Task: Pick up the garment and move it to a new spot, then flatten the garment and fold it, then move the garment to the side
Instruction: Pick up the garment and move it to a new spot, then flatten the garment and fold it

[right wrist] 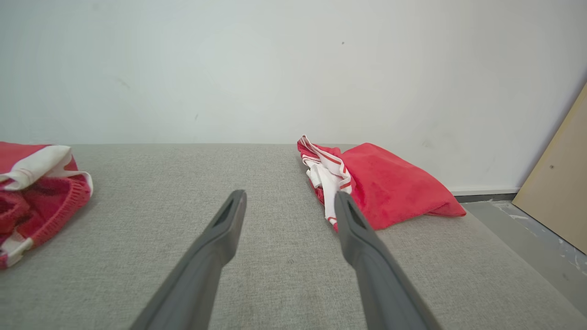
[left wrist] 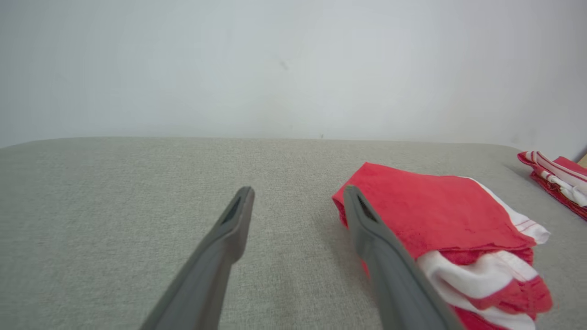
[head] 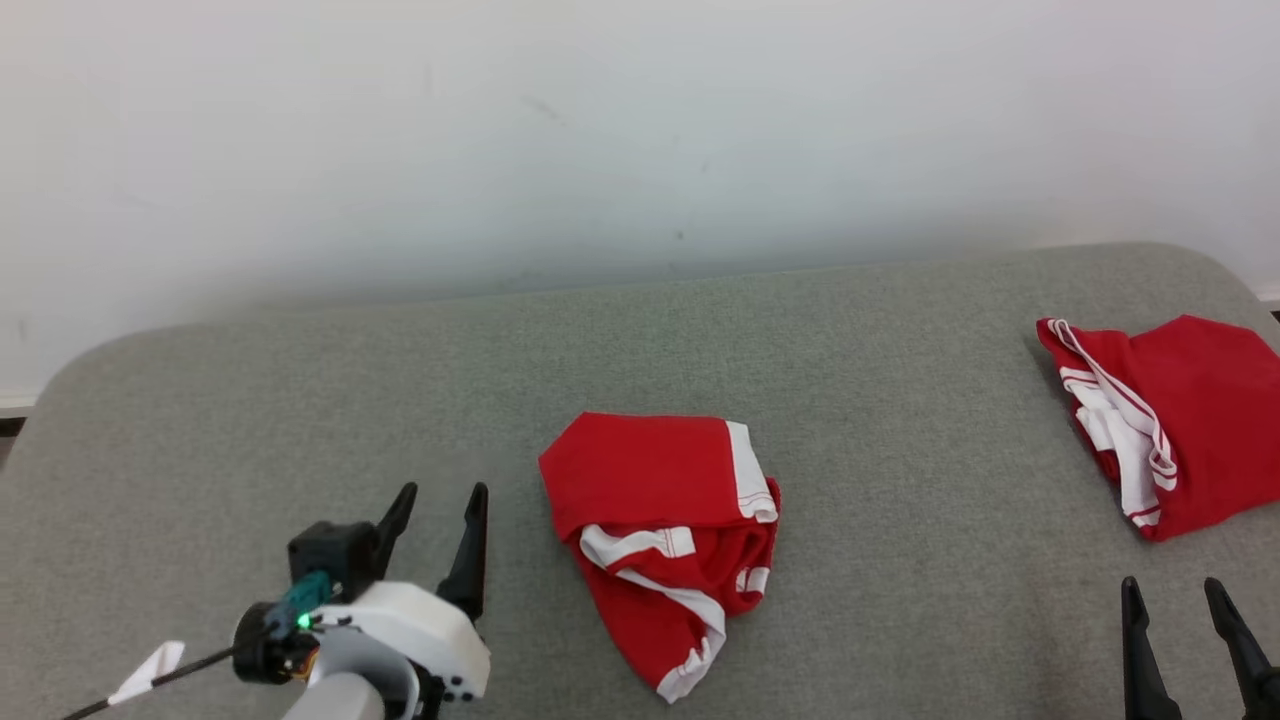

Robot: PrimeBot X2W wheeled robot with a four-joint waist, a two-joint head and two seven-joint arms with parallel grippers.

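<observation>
Judging by the red-and-white garment [head: 650,470] lying bunched in the middle of the table [head: 850,400], just right of my left tool [head: 444,490], which gapes empty like my right tool [head: 1170,582], I take flattening as next: pinch two opposite edges and spread them.

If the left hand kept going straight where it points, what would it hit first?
Probably bare grey cushion, then the white wall. The left hand points just beside the middle red garment and might brush its edge, but depth is unclear.
</observation>
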